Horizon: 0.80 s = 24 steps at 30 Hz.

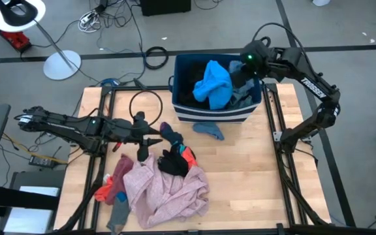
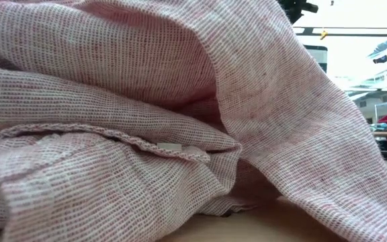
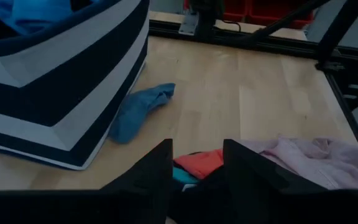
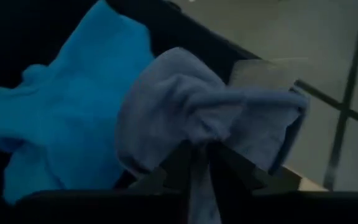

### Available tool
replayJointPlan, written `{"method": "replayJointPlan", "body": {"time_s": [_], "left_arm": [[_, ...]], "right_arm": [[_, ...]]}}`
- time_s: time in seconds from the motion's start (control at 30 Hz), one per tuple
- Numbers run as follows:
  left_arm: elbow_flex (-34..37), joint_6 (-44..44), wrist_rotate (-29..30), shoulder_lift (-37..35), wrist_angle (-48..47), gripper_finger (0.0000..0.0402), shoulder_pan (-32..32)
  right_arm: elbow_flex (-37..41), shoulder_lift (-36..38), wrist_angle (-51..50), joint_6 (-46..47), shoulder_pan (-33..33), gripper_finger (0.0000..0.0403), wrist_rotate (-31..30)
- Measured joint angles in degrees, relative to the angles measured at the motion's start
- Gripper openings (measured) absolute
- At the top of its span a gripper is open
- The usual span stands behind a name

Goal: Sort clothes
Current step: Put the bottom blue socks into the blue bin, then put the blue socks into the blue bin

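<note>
Only one arm is kept busy here: it drops off while the other hovers. The right gripper [image 4: 197,163] is held over the far right part of the striped bin [image 1: 215,114], its fingers pinched on a grey-blue garment [image 4: 191,106] that hangs over the bright blue piece [image 1: 214,83] already inside, so a drop into the bin seems to be the step in hand. The left gripper [image 3: 196,163] hangs above the pile's edge, fingers spread a little with a red-orange piece [image 3: 199,163] seen between them; it is not touched. The rest of the clothes are left on the table [image 1: 253,170]: the big pink garment [image 1: 168,189], a black piece [image 1: 173,162], and a small blue sock [image 1: 209,130] just beside the bin's front wall.
</note>
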<state>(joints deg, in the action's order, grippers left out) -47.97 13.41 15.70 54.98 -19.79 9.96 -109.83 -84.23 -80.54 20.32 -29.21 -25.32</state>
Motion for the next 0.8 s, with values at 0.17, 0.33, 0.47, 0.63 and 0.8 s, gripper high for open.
{"method": "replayJointPlan", "body": {"time_s": [0.17,0.33,0.47,0.63,0.8], "left_arm": [[0.00,0.09,-0.04,0.00,-0.55,0.0147,-0.22],[0.00,0.24,-0.07,0.00,-1.95,0.0147,-0.22],[0.00,0.44,-0.69,0.00,-2.32,0.0147,-0.22],[0.00,1.59,-0.83,-0.39,-2.33,0.0147,-0.22],[0.00,1.60,-0.83,-0.39,-2.41,0.0147,-0.22]], "right_arm": [[0.36,-0.02,1.63,-0.29,-2.37,0.0126,1.07],[0.36,1.31,0.73,-0.50,-2.64,0.0177,1.48],[0.34,4.51,0.71,2.15,-0.30,0.0195,7.96],[0.32,8.26,-2.44,9.91,6.76,0.0188,11.52],[1.37,8.27,-8.23,16.76,18.83,0.0168,7.30]]}}
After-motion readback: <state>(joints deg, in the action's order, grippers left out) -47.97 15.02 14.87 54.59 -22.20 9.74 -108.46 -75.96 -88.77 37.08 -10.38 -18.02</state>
